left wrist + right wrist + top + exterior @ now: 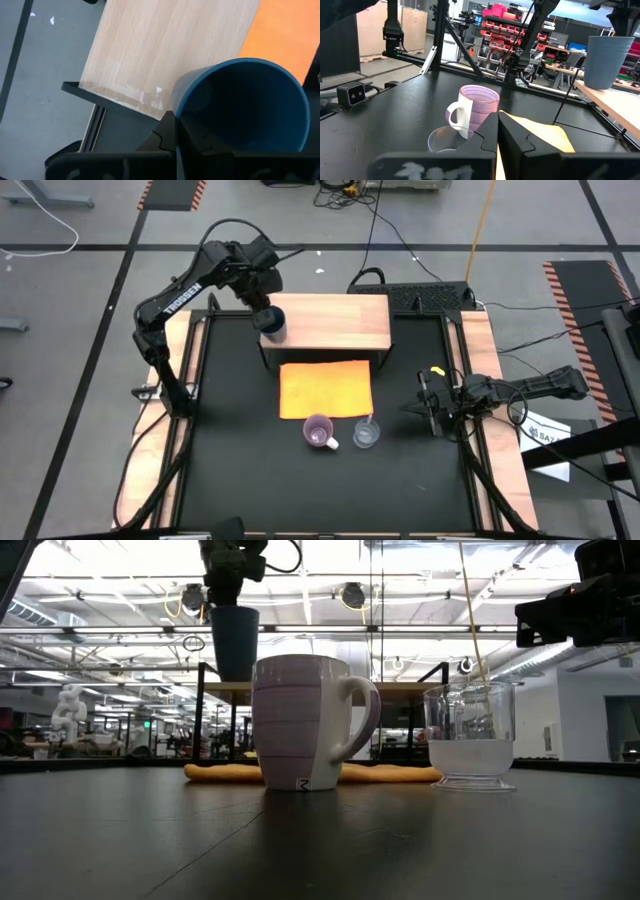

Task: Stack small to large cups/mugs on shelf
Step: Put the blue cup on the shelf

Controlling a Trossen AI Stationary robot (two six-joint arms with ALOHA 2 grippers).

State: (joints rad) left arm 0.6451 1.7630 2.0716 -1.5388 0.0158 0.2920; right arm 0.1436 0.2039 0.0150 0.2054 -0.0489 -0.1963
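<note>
Overhead, the left pincer (266, 312) mostly hid the dark blue handleless plastic tumbler (273, 324) it clenched above the light wooden shelf (335, 320). Clamped empty, the right pincer (428, 404) waited beside the see-through cup (366, 434) and lilac handled mug (319, 431).

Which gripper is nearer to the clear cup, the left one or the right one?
The right. The right gripper hangs just beside the clear cup, jaws shut and empty. The left gripper is far off, over the shelf, holding the blue tumbler.
</note>
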